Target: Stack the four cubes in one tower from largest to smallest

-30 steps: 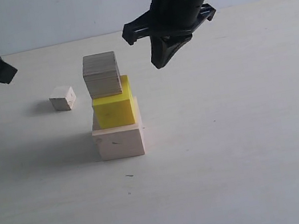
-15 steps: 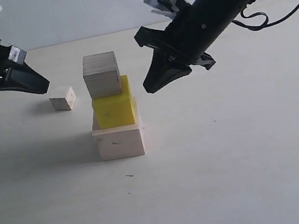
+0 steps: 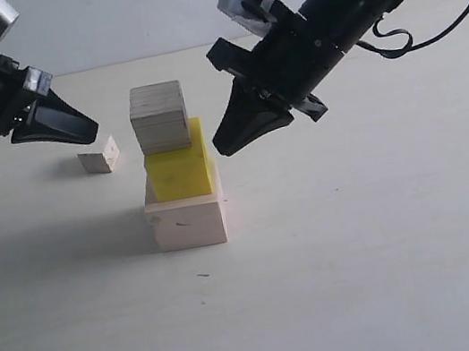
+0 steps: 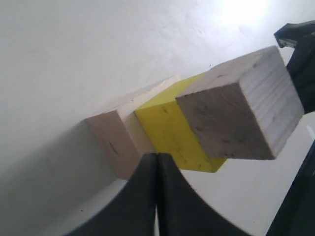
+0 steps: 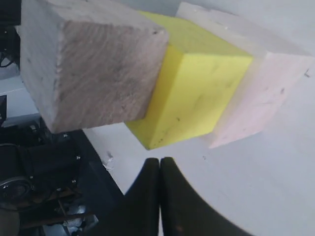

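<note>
Pale small cube (image 3: 98, 155) lies well below the closed left jaws.

Medium cube (image 5: 93, 64) is grainy bare wood; yellow cube (image 5: 202, 93) looks smooth and matt.

I see large cube (image 3: 187, 223) pale wood, yellow cube (image 3: 180, 174) plain bright, medium cube (image 3: 159, 118) greyer w/ grain lines; small cube (image 3: 99, 158), 10 o'clock off large cube, pale, maybe dark-specked.

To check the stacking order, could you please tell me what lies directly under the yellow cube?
The large pale wood cube lies under the yellow cube, on the table. Most of its top face is covered.
</note>
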{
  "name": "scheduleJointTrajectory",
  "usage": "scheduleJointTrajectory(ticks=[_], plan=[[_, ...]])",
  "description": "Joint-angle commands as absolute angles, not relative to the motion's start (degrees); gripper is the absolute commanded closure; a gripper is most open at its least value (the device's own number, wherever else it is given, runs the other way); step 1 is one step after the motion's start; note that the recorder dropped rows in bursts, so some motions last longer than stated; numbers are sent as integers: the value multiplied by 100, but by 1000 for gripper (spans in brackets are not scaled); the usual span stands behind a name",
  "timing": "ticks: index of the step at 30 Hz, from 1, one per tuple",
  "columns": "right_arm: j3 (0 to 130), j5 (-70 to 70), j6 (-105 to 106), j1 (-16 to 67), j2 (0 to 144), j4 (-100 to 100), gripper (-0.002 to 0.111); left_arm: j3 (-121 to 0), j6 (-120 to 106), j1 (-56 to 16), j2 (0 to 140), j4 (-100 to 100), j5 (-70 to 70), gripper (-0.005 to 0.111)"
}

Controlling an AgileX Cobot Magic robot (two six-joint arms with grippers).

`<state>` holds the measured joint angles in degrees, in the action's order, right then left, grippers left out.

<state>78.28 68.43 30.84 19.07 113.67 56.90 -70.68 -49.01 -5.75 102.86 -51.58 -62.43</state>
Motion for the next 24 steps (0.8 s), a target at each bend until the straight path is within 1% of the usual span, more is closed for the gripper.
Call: scheduleJointTrajectory(ticks=[1,3,15,24], plan=[[7799,6809,3087,2238,11339,5689,108,-7055,-4949,-592,10270,-5285,-6305,107],[7799,6571,2939,2301,11339,5641,108,-7055,-4933,-592,10270,-5246,-6305,107],[7799,6607,2651,2265,11328,5048,108,-7055,-4933,-592,10270,-5259,-6320,107],[7799,6331,2548,2099,11339,5089,108,-7055,-4925,-797,10558,-5295,-6349,107]])
